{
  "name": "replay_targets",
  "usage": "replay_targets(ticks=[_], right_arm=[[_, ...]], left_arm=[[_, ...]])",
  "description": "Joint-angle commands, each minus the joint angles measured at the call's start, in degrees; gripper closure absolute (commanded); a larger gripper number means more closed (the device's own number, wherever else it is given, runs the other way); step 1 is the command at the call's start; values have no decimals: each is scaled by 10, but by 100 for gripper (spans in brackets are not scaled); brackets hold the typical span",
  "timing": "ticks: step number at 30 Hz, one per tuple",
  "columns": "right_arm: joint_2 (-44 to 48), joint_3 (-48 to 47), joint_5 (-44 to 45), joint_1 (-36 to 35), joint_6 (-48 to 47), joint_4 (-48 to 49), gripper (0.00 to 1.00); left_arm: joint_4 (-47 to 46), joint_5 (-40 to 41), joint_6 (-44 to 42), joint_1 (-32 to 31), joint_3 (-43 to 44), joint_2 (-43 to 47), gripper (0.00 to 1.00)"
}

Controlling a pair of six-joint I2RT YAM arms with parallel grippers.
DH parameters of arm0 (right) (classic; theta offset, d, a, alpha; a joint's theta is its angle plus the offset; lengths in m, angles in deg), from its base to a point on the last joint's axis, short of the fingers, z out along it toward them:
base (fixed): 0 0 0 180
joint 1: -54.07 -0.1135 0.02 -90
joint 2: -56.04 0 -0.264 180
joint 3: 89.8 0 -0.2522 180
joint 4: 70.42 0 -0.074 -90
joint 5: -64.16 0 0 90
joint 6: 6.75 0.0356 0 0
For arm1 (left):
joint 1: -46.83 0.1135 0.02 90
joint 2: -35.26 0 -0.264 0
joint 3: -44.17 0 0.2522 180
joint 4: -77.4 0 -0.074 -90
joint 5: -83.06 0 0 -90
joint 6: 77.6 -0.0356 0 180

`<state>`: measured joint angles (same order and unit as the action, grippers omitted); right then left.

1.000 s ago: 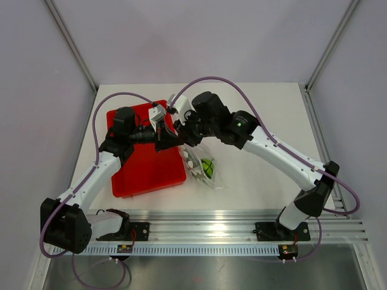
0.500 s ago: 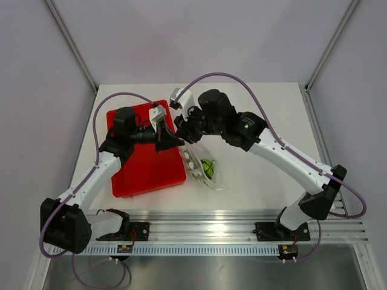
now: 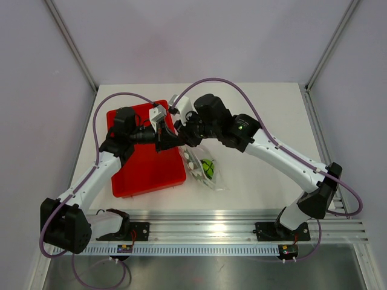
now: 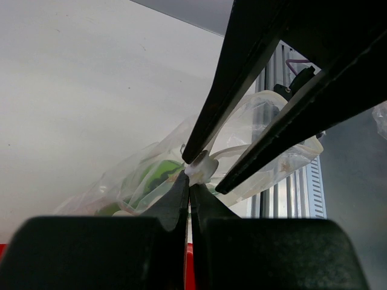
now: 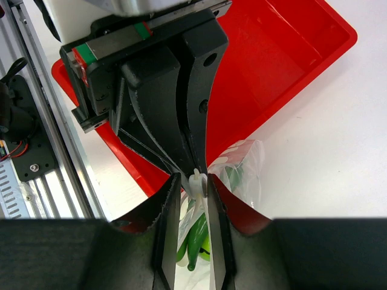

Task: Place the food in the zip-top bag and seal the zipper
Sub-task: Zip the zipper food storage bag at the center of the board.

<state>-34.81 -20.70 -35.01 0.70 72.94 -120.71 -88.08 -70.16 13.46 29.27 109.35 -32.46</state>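
The zip-top bag (image 3: 202,166) lies on the table by the red tray's right edge, its top lifted toward both grippers. The lime-green fruit (image 3: 207,167) and the dark green pod (image 5: 197,242) are inside it. My left gripper (image 4: 190,181) is shut on the bag's top edge, just below the white zipper slider (image 4: 201,166). My right gripper (image 5: 192,187) is open, its fingers (image 5: 166,229) straddling the slider (image 5: 198,180) with a small gap on one side. In the top view the two grippers meet above the tray's right edge (image 3: 179,139).
The red tray (image 3: 145,169) sits under the left arm and shows behind the left gripper in the right wrist view (image 5: 272,72). White table lies right of the bag. An aluminium rail (image 3: 242,232) runs along the near edge.
The right wrist has barely moved at the bag's top. The left arm and the bag have stayed put.
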Motion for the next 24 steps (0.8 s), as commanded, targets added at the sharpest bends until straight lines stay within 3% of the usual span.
replay_targets(ticks=[1,5,10,19,24], right_arm=[[1,1,-11,-4,0,3,70],[-5,1,-10,-4,2,0,73],[-6,3,-9,-4,5,0,84],[6,18,-1,-5,26,-8,92],[24,45,56,-4,84,7,100]], left_arm=[[-21,-19,-4,-2,27,15,100],[-22,-18,-4,-2,27,16,100],[-23,-18,-4,-2,26,15,100],[-63,2,27,-2,20,13,100],[-72,14,32,-2,19,14,100]])
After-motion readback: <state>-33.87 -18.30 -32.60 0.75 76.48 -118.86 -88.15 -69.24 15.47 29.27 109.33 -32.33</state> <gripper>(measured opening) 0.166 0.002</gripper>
